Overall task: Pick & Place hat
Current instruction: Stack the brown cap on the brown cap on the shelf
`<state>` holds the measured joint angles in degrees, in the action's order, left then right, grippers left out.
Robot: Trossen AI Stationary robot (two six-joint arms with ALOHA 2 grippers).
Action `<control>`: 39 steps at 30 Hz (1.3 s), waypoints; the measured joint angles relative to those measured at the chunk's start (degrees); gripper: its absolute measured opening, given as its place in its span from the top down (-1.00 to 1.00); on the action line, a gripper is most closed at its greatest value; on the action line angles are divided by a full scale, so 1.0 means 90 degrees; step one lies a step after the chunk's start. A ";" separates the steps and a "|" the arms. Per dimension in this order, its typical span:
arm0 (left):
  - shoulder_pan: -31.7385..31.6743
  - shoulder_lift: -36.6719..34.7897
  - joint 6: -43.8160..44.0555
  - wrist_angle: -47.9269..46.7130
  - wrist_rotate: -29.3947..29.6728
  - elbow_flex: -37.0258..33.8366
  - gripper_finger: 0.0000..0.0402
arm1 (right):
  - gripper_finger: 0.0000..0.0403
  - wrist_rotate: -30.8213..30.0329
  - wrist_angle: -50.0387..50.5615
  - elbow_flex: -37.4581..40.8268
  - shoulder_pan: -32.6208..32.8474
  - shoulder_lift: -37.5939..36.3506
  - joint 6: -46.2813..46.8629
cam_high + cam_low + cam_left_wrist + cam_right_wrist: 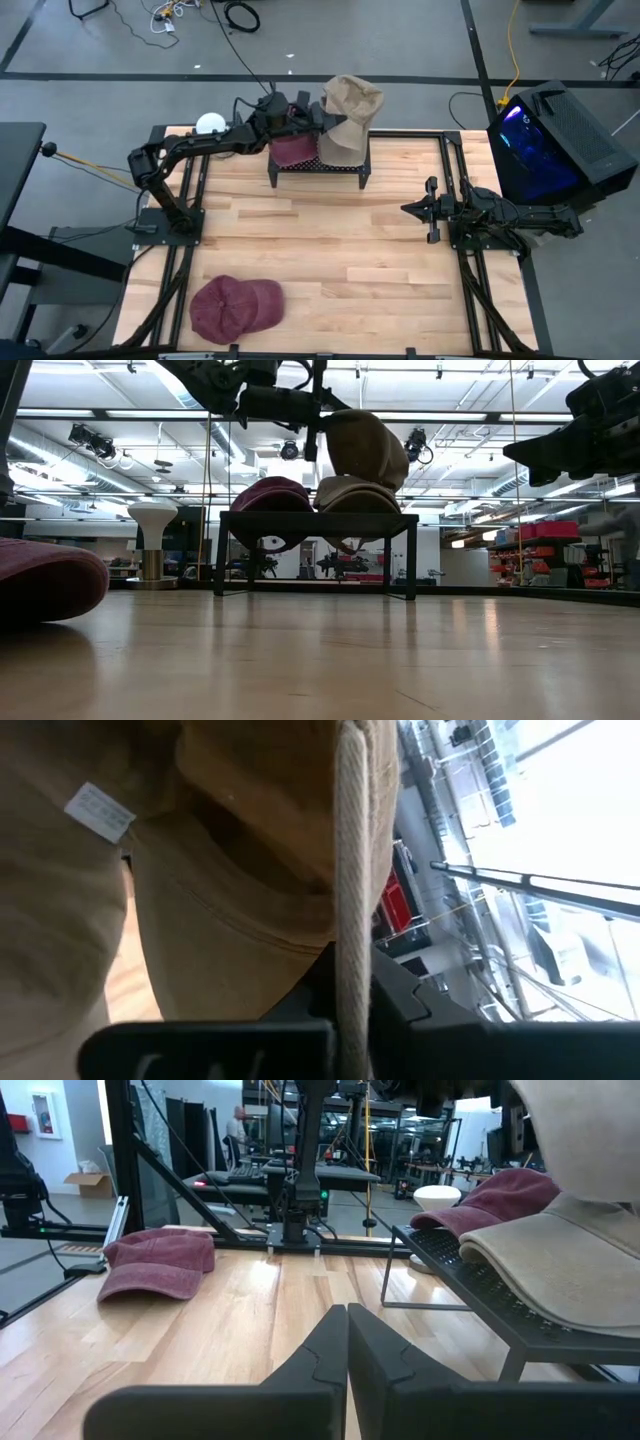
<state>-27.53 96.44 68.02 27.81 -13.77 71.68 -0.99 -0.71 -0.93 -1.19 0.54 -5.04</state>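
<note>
So far I have the left gripper (318,113) clamped on a tan cloth hat (352,100), lifted off the black mesh rack (318,166) at the far edge, placement pending, while one maroon cap (236,306) lies near-left and the right gripper (432,209) waits with jaws closed, empty.

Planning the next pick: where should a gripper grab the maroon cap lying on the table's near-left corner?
Best guess: the brim edge of the maroon cap, which sticks out flat toward the table's middle, approached low from that open side. The domed crown is too wide and soft to pinch. The left gripper is busy holding the tan hat.

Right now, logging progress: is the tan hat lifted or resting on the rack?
Lifted: the left gripper holds the tan hat above the rack.
</note>
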 joint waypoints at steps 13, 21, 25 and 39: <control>0.0005 0.0049 -0.0139 0.0193 0.0052 0.0000 0.89 | 0.95 0.0000 0.0000 0.0000 0.0000 -0.0001 0.0000; 0.0005 0.0056 -0.0093 0.0119 0.0050 0.0000 0.88 | 0.95 0.0000 0.0000 0.0000 0.0000 0.0000 0.0000; 0.0033 0.0056 0.0011 -0.0127 0.0242 0.0000 0.75 | 0.95 0.0000 0.0000 0.0000 0.0000 0.0000 0.0000; 0.0068 0.0056 -0.0171 -0.0794 0.0495 0.0000 0.00 | 0.95 0.0000 0.0000 0.0000 0.0001 -0.0002 0.0000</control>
<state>-26.92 96.95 66.48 20.67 -9.32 71.68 -0.99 -0.71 -0.93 -1.18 0.52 -5.04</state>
